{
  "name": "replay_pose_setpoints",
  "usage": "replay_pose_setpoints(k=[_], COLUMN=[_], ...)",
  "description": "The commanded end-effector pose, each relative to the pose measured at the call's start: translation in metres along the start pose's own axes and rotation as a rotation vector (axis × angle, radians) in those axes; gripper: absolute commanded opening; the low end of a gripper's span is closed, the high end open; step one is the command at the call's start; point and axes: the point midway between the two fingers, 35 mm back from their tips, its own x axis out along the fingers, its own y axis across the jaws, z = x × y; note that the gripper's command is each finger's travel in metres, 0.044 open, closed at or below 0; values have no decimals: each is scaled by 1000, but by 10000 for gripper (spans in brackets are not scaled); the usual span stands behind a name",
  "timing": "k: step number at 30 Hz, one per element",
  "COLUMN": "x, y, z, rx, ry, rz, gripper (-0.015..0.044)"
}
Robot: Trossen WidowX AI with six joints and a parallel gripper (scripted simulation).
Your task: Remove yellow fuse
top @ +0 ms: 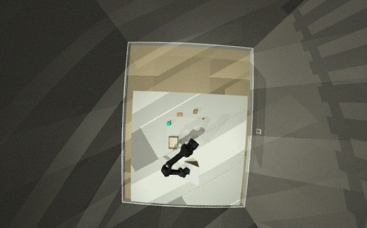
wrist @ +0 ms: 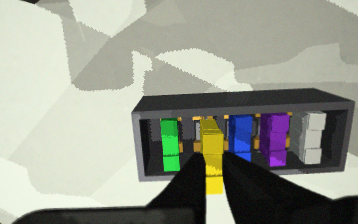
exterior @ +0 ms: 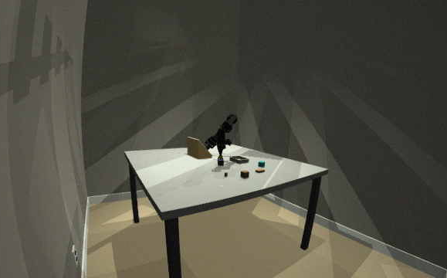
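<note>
Gripper fingers around yellow fuse

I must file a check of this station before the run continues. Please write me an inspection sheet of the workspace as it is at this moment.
Surface: white table on dark legs, crossed by shadows.
Job's things: yellow fuse stands higher than the green, blue, purple and white fuses in the dark fuse block; tray beside the arm, nothing seen in it.
Clutter: teal cube, three small brown blocks, tan wedge near the arm base.
Pincer: pincer shut on the yellow fuse; fingers look apart from the neighbouring fuses.
Cables: nothing seen.
Surroundings: grey walls, tan floor, wall socket.
</note>
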Motion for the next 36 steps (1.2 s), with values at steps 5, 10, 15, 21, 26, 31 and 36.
replay_pose_setpoints(k=[5, 10, 15, 21, 26, 31, 36], x=[-5, -7, -10, -13, -17, -25, -34], y=[0, 0, 0, 0, 0, 0, 0], z=[0, 0, 0, 0, 0, 0, 0], rx=[-5, -5, -5, -4, -4, -4, -4], ry=[4, 4, 3, 3, 3, 3, 4], rz=[-2, -2, -2, -2, -2, -2, -2], gripper=[0, 0, 0, 0, 0, 0, 0])
